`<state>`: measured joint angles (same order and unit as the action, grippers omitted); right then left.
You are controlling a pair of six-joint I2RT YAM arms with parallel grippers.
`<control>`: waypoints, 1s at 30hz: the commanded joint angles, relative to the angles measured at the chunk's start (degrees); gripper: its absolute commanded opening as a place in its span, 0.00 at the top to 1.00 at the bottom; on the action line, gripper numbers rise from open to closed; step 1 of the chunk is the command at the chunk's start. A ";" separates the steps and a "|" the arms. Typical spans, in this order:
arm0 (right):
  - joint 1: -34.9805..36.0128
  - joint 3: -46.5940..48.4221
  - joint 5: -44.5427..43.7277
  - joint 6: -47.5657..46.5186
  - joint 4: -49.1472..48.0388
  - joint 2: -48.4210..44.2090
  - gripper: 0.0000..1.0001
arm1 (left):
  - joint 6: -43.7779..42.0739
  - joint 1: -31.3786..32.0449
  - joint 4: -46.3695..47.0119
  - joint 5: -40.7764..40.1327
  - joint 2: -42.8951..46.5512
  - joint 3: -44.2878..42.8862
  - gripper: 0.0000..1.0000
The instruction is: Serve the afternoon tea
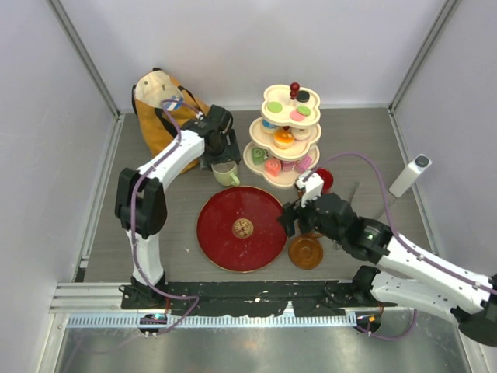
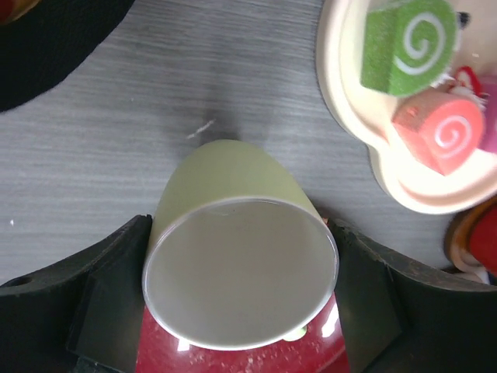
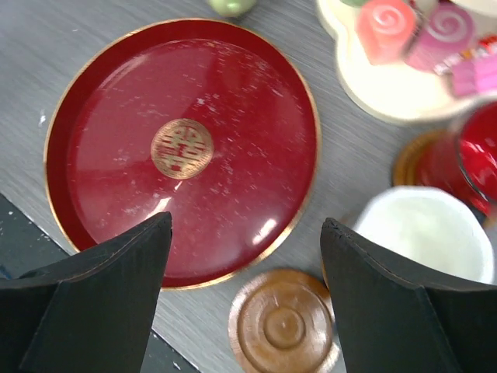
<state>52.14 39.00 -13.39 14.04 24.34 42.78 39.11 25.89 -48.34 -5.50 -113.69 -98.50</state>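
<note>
Straddling the pale green mug [image 2: 233, 194], the left pincer [image 2: 241, 256] clamps it; right pincer [image 3: 247, 225] stands apart.

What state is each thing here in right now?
Pale green mug: upright, empty, gripped by left gripper.
Right gripper: open, empty.
Red tray: flat, empty.
Red mug: upright on a coaster.
Pale mug: upright, empty.
Tiered stand: loaded with pastries.
Spare wooden coaster: bare.

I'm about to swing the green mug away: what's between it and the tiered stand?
Only bare table: the left wrist view shows an open gap between the pale green mug and the stand's bottom plate.
</note>
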 commanded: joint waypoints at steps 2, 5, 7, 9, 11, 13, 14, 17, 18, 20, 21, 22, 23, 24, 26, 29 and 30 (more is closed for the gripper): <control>3.67 6.51 2.67 -8.41 -15.01 9.85 0.19 | 2.55 0.48 -0.18 2.32 12.69 1.55 1.00; 4.20 9.68 2.84 -10.35 -19.13 16.44 0.20 | 3.86 0.83 -1.14 4.61 16.20 3.83 1.00; 4.55 11.00 3.45 -11.40 -22.82 19.78 0.20 | 5.18 0.92 -2.02 7.41 17.79 5.50 1.00; 4.73 12.93 3.55 -11.93 -23.98 23.12 0.22 | 7.11 1.00 -3.16 9.27 19.02 6.82 1.00; 4.81 15.74 3.81 -11.58 -23.99 26.55 0.24 | 8.43 1.62 -4.39 10.33 20.08 7.53 1.00; 5.08 18.12 4.77 -10.88 -25.73 29.37 0.25 | 9.57 2.76 -5.89 10.07 21.14 7.62 1.00; 5.08 18.91 5.47 -10.53 -26.00 30.94 0.26 | 9.93 3.55 -6.41 9.72 21.75 7.53 1.00; 5.69 19.97 5.04 -8.43 -26.18 33.67 0.30 | 11.51 5.31 -8.52 8.84 23.07 7.53 1.00; 5.87 19.97 4.43 -6.59 -26.27 34.46 0.30 | 12.03 5.92 -9.40 8.40 23.25 7.36 1.00; 6.31 19.45 4.42 -4.91 -26.45 35.43 0.33 | 12.83 6.98 -10.28 6.65 23.95 7.53 1.00; 6.92 19.27 4.34 -4.55 -26.36 35.79 0.34 | 13.18 7.68 -10.55 6.12 24.30 7.88 1.00; 7.18 19.18 3.90 -4.55 -26.19 35.96 0.35 | 13.44 7.86 -10.64 6.29 24.48 8.14 1.00; 7.88 19.27 3.63 -4.38 -25.92 36.31 0.37 | 13.53 8.12 -10.72 6.38 24.57 8.49 1.00; 8.15 19.35 2.50 -4.03 -25.05 36.49 0.37 | 13.79 8.65 -11.16 6.29 24.57 8.67 1.00; 9.20 20.32 0.92 -2.88 -21.73 37.19 0.39 | 14.23 9.18 -11.78 6.55 24.65 9.37 1.00; 10.61 20.41 -3.55 -1.74 -19.42 37.90 0.40 | 14.94 9.70 -11.87 6.73 25.01 10.17 1.00; 11.22 20.32 -4.62 -1.48 -18.72 37.90 0.41 | 15.29 10.05 -11.87 6.55 25.18 10.34 1.00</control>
<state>61.34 57.04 -12.10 9.89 3.22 80.09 52.03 34.61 -60.75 0.05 -91.74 -88.38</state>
